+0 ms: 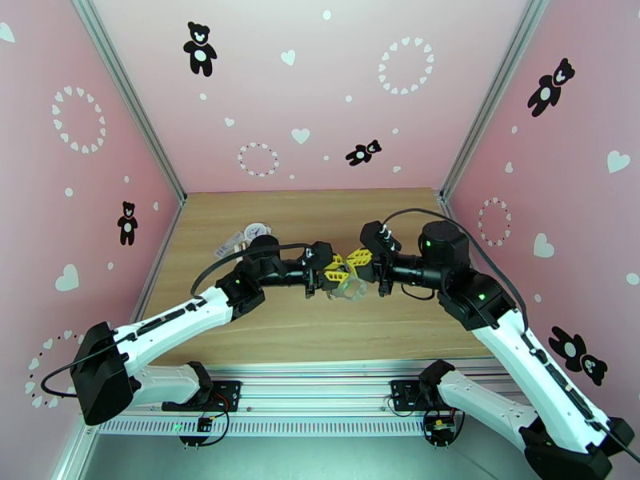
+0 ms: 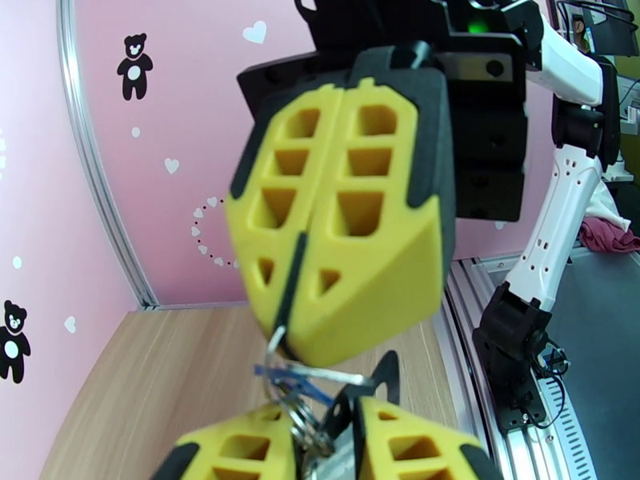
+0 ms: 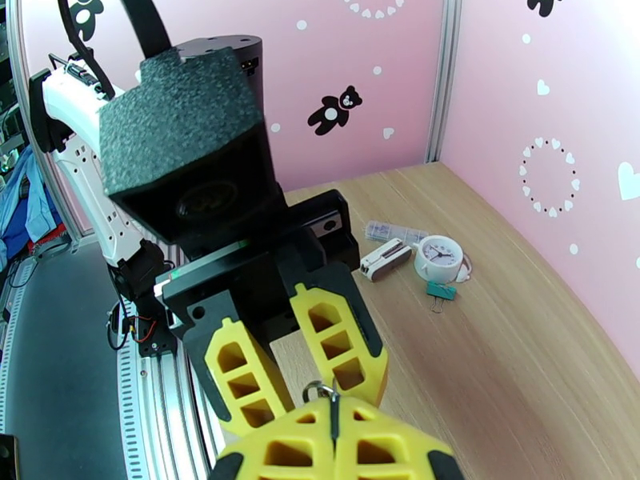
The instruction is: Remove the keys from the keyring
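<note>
Flat clear D-shaped keyring [image 1: 350, 292] is held up in mid-air over the centre of the light wood tabletop [image 1: 272, 334], between both claws. It's clamped, by the look of it, in the left gripper [image 2: 320, 435], yellow fingers narrowly apart w/ the holder's edge between them. A small metal ring [image 2: 277, 339] is pinched by the right gripper [image 2: 298, 344], fingers pressed tight together. Tiny metal key w/ blue plastic tag [image 2: 302, 383] is seen dangling in the bundle between the claws, so it's not yet freed. Nothing can be counted as removed; approx. all the work is left.

Further out, far left of the table, are spotted:
- white round clock-face charm [image 3: 438, 258]
- small teal clip [image 3: 441, 290]
- white oblong case [image 3: 386, 260]
- clear packet [image 3: 390, 231]

All are close together, no obstruction. The real hindrance is judged to be bulky fingers crowding tiny rings.
</note>
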